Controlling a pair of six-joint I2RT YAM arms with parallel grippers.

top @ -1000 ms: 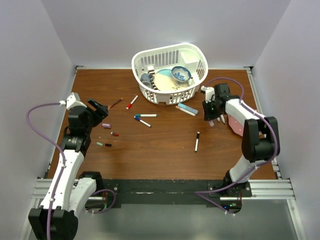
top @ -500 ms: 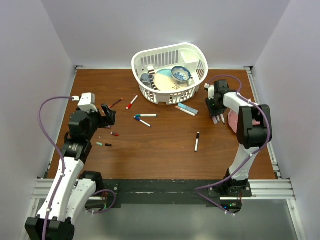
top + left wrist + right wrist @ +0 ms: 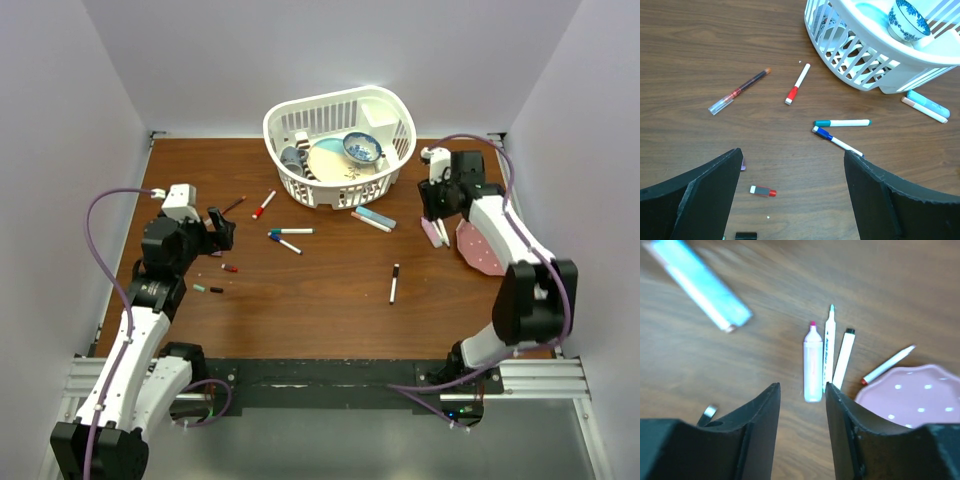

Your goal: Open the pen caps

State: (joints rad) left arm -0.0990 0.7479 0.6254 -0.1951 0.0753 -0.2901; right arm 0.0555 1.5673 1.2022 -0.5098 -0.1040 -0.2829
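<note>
Between caps: I am holding left gripper (image 3: 792, 155) and right gripper (image 3: 802, 385) apart, empty; next, gripping teal cap (image 3: 821, 123) near basket (image 3: 860, 80).

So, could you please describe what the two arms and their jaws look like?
Both the left arm and right arm have white shells with black joints. A thin purple cable loops along each. The jaws are matte black, wedge-shaped blocks.

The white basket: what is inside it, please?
Inside the white basket are a blue patterned bowl, a pale plate and a grey item. The plate and bowl cover the bottom, so anything under them cannot be seen.
</note>
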